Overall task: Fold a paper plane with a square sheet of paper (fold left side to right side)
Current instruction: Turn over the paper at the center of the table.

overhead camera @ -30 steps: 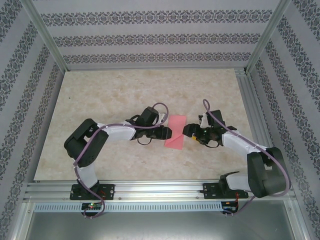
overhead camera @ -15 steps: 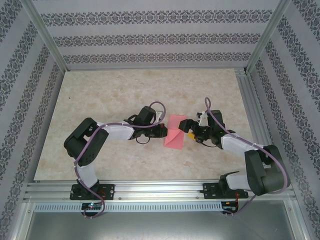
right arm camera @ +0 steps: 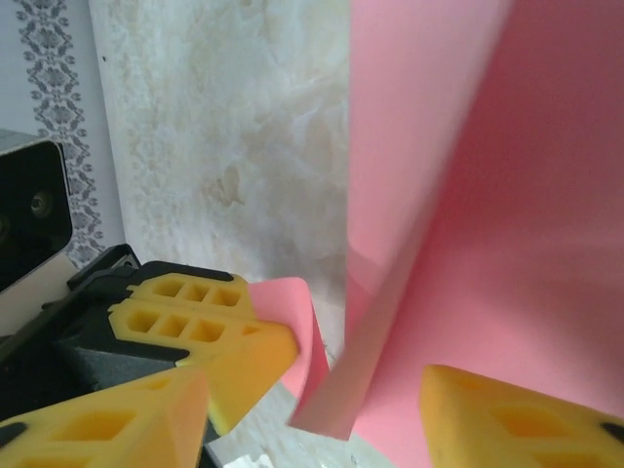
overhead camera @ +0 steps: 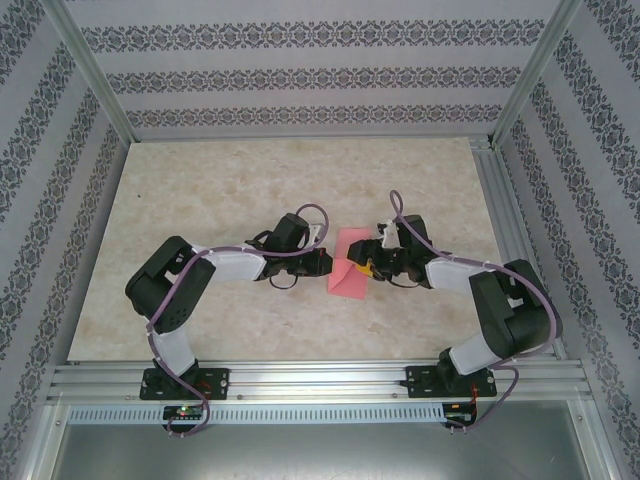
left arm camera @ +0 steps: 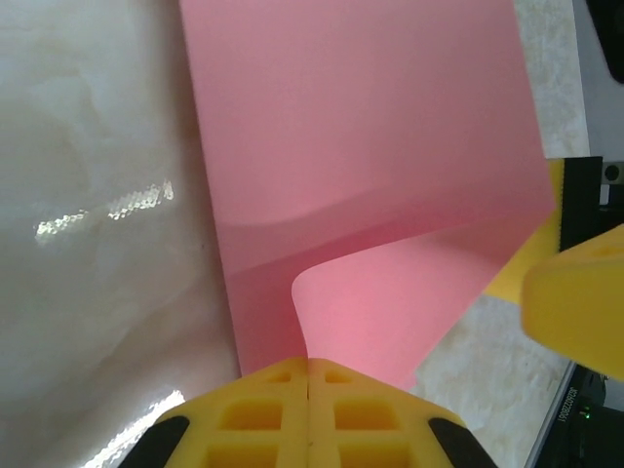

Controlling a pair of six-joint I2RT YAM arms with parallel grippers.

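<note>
The square sheet of paper [overhead camera: 348, 278], pinkish-red, lies mid-table between both arms. In the left wrist view my left gripper [left arm camera: 309, 365] is shut on the near corner of the sheet [left arm camera: 370, 146], which curls up off the table. From above, the left gripper [overhead camera: 326, 264] sits at the sheet's left edge and the right gripper [overhead camera: 367, 267] at its right edge. My right gripper [right arm camera: 314, 382] is open, its fingers either side of a raised, curled edge of the paper [right arm camera: 507, 244]. The left gripper's yellow fingers [right arm camera: 195, 317] show there, pinching a pink corner.
The marble-patterned table [overhead camera: 220, 190] stretches around the sheet. Patterned walls and aluminium frame posts [overhead camera: 95, 75] enclose it. An aluminium rail [overhead camera: 320, 380] carries the arm bases at the near edge.
My left gripper has shut on the sheet's left corner. The right arm has swung left to the sheet's right edge, and its jaws have narrowed around the paper.
</note>
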